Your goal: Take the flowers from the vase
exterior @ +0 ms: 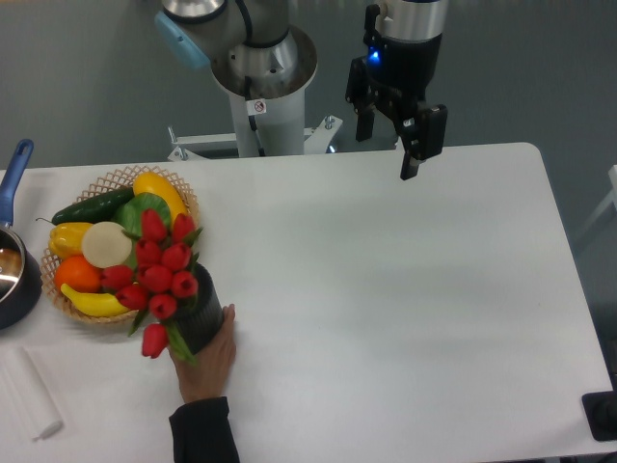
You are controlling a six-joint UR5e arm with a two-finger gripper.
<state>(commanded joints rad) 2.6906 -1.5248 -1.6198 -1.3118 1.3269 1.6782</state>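
Note:
The flowers [159, 275], a bunch of red tulip buds with green leaves, stick out of the vase [202, 313], a short dark grey cylinder at the table's left front. A person's hand [210, 362] holds the vase. My gripper [386, 145] hangs open and empty above the table's back edge, far to the right of the flowers.
A wicker basket [183, 198] of fruit and vegetables sits just behind the flowers. A dark pot with a blue handle [13, 174] is at the left edge. A white roll [27, 394] lies at the front left. The arm's base [260, 96] stands behind the table.

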